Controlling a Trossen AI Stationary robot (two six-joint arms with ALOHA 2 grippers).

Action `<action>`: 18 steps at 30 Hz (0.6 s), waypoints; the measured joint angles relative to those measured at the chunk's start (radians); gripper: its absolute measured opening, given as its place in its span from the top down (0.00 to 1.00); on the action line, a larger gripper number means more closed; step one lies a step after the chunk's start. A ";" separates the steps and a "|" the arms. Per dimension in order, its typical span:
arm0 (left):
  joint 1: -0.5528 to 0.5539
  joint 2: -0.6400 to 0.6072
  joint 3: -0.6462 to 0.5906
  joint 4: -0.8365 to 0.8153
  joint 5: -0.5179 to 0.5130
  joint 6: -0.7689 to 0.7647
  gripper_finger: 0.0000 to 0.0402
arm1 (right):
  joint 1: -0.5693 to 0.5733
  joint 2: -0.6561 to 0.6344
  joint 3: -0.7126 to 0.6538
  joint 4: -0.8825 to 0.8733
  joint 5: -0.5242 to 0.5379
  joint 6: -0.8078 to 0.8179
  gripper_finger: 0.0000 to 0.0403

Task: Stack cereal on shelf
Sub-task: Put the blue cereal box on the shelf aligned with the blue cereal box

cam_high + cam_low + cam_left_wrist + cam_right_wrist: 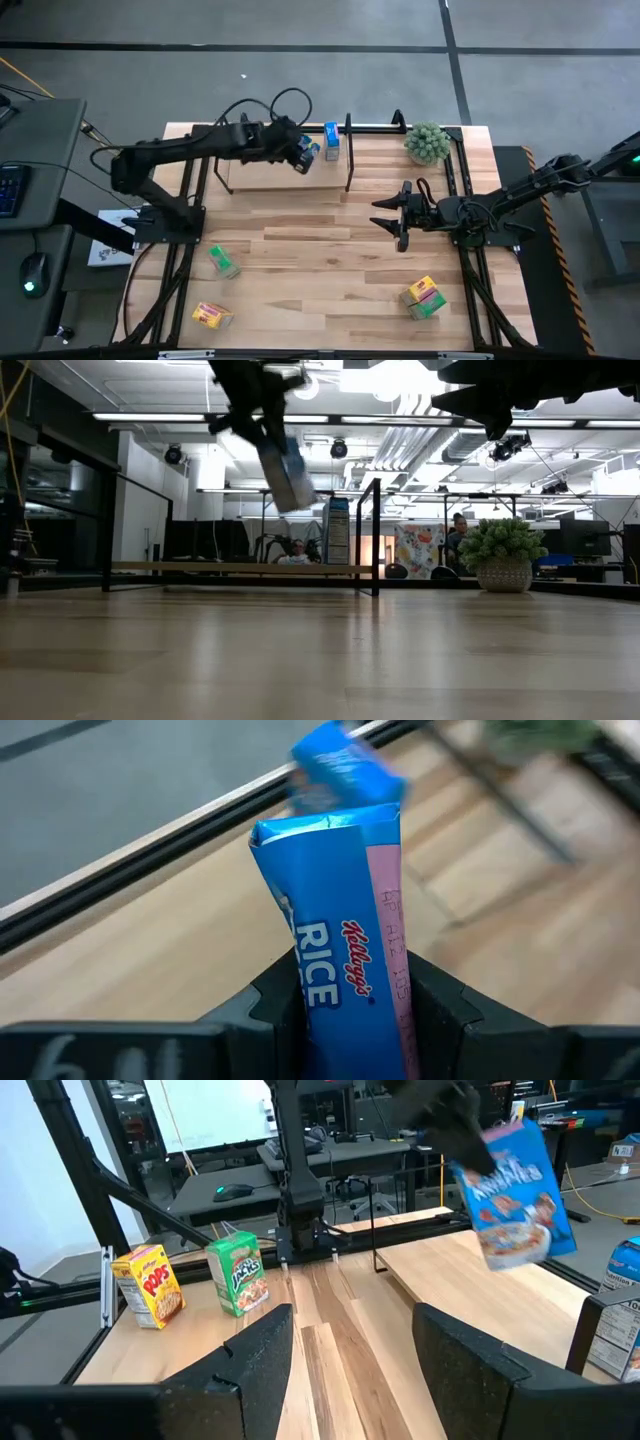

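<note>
Pale plank table [330, 260] on grey concrete floor [300, 70] w/ dark seam lines. Off table's left edge: dark desk [30, 180] w/ keyboard [8, 185] & mouse [33, 272] lit green. Beyond far edge: open workshop, white ceiling w/ strip lights [170, 417], pipes & ducts [400, 445], dark windows at left [60, 510]. Two ppl seated in bkgd [297, 550], monitors nearby [585, 538]. Whiteboard [200, 1115] & office chair [345, 1185] behind desk.

The pale plank worktop [330, 250] carries the black-framed shelf [270, 172] along its far edge, a blue cereal box [331, 141] standing upright on its board. A potted plant [427, 143] sits beside the shelf. On the bare planks lie a green box [223, 261], a yellow box [212, 316], and a stacked yellow-and-green pair [424, 297].
</note>
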 joint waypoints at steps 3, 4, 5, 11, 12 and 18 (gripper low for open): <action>0.045 0.039 0.000 0.002 -0.001 0.000 0.71 | 0.000 0.000 0.000 -0.007 0.000 0.000 0.50; 0.057 0.050 0.000 0.008 -0.001 0.000 0.71 | 0.000 0.000 0.000 -0.008 0.000 0.001 0.50; 0.065 0.060 0.000 0.024 -0.001 -0.002 0.71 | 0.000 0.000 0.000 -0.009 0.000 0.003 0.50; 0.083 0.124 0.000 0.087 0.033 -0.002 0.71 | 0.000 0.000 0.000 -0.009 0.008 0.003 0.50; 0.083 0.135 0.000 0.104 0.046 -0.001 0.71 | 0.000 0.000 0.000 -0.009 0.008 0.003 0.50; 0.084 0.182 0.000 0.122 0.073 0.000 0.71 | 0.000 0.000 0.000 -0.010 0.008 0.022 0.50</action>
